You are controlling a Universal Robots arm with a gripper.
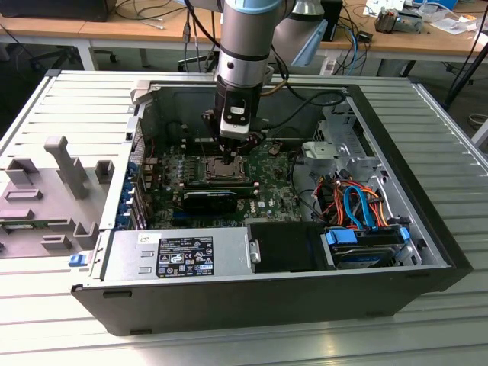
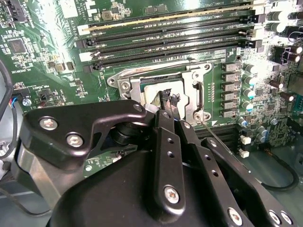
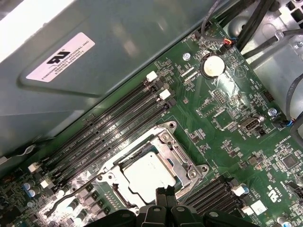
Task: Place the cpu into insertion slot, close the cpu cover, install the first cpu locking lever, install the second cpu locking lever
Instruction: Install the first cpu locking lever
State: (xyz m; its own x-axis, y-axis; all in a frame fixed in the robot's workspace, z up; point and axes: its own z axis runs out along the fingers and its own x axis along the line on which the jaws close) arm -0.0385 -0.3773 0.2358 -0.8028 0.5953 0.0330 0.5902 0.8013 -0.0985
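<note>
Mobo [image 3: 222,118], cpu [image 3: 149,178] lying flat, tool [image 3: 164,194] over edge.

A: Any print to call here?
B: White label [image 3: 60,56] on the grey case wall [image 3: 156,42] in the first wrist view. It has a black mark and a line of lettering, too fine to make out.
A: And the power supply [image 1: 126,258]?
B: Black label [image 1: 191,256], white lettering and symbols, unreadable. Motherboard [image 3: 227,137] markings, same story.
</note>
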